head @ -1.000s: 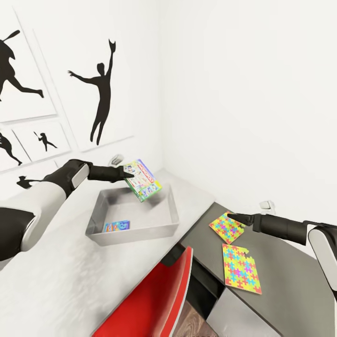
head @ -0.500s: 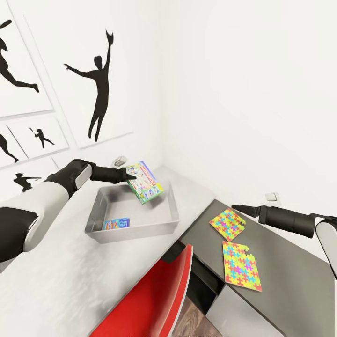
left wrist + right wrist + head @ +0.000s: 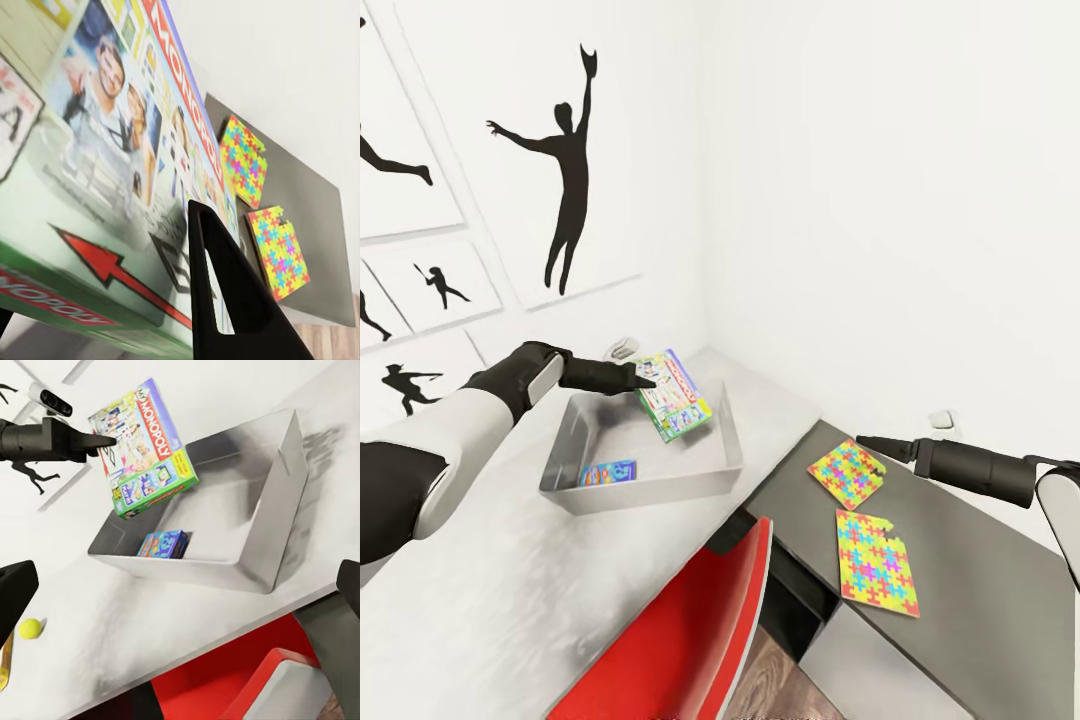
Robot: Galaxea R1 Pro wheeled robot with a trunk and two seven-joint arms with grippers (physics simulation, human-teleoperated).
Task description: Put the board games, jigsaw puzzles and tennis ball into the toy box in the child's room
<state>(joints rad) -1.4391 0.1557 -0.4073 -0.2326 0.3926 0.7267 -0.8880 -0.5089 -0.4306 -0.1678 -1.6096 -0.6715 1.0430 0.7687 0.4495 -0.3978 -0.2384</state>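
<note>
Head view: the left gripper (image 3: 643,381) pinches 1 tilted Monopoly board game (image 3: 675,394) above the toy box (image 3: 575,470), its long axis slanting toward 5 o'clock. Right wrist view: the box hangs over the bin's far half, the tennis ball (image 3: 30,628) lying well apart on the table (image 3: 105,645). The right gripper (image 3: 863,441), its spread impossible to tell, hovers at 2 o'clock of the 2 jigsaw puzzles (image 3: 846,473).

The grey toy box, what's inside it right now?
Inside the toy box lies one small blue game box, flat on the bottom. The left gripper holds a Monopoly box above it, not yet inside. That box hides part of the bin's floor, so anything beneath it is unseen.
</note>
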